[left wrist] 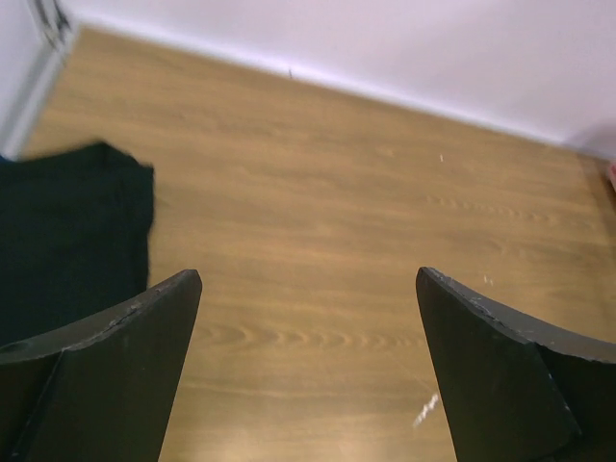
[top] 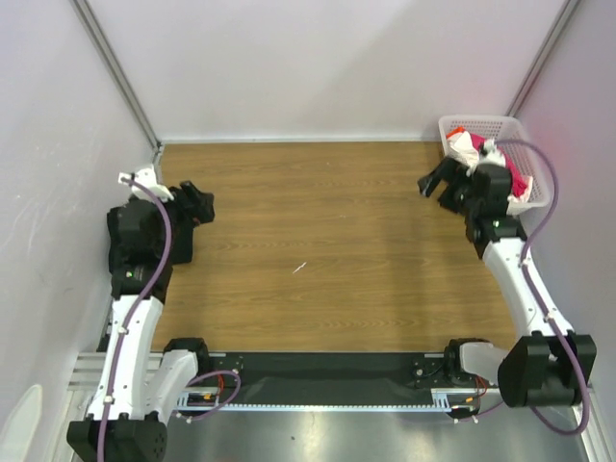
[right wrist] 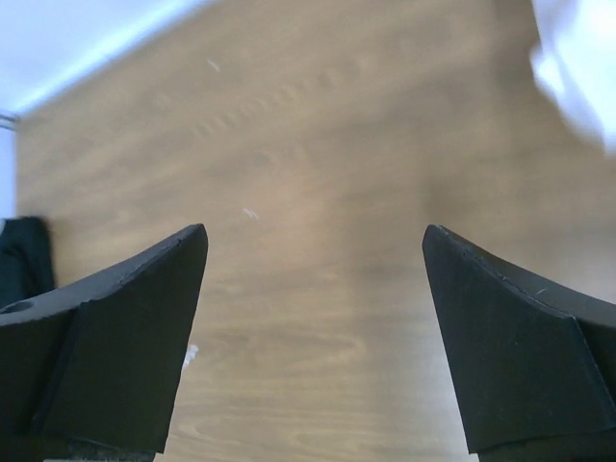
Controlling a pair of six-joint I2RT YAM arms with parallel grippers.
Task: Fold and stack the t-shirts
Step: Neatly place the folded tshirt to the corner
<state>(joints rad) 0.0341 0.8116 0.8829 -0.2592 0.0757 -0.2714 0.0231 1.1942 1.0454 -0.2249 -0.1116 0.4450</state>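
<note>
Top external: left claw, right claw spread; black t-shirt by left, basket by right.

Left fingers, right fingers: wide apart

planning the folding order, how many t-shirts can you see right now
3: a dark shirt on the table at its left edge, a white shirt and a pink-red shirt in the basket at far right. Others may be hidden under them.
</note>
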